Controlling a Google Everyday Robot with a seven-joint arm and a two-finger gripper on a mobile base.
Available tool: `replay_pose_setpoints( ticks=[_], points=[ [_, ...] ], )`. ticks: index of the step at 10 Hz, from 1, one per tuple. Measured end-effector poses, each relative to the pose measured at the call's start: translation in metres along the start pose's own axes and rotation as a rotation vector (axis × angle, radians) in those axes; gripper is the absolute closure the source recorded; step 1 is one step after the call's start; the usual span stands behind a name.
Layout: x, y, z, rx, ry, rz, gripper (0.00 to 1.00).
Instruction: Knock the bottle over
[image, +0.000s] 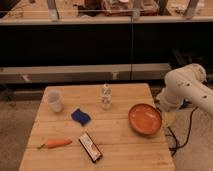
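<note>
The bottle (106, 96) stands upright near the back middle of the wooden table (120, 147). It is small and whitish, with a pale label and a narrow cap. My white arm (186, 89) bends in from the right, past the table's right edge. The gripper (168, 118) hangs low under the arm, beside the right rim of the orange bowl (145, 119). It is open and holds nothing. It is well to the right of the bottle and does not touch it.
A white cup (54, 101) stands at the back left. A blue sponge (80, 117) lies left of centre. At the front are a carrot (56, 144) and a dark flat packet (90, 147). A cable (176, 142) trails off the table's right side. Dark shelving runs behind.
</note>
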Motion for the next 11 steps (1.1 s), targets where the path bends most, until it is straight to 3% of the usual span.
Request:
replay_pose_setpoints(
  ticks=[7, 11],
  points=[
    [0.000, 0.000, 0.000, 0.000, 0.000, 0.000, 0.20],
    [-0.008, -0.032, -0.001, 0.036, 0.006, -0.010, 0.20]
  ],
)
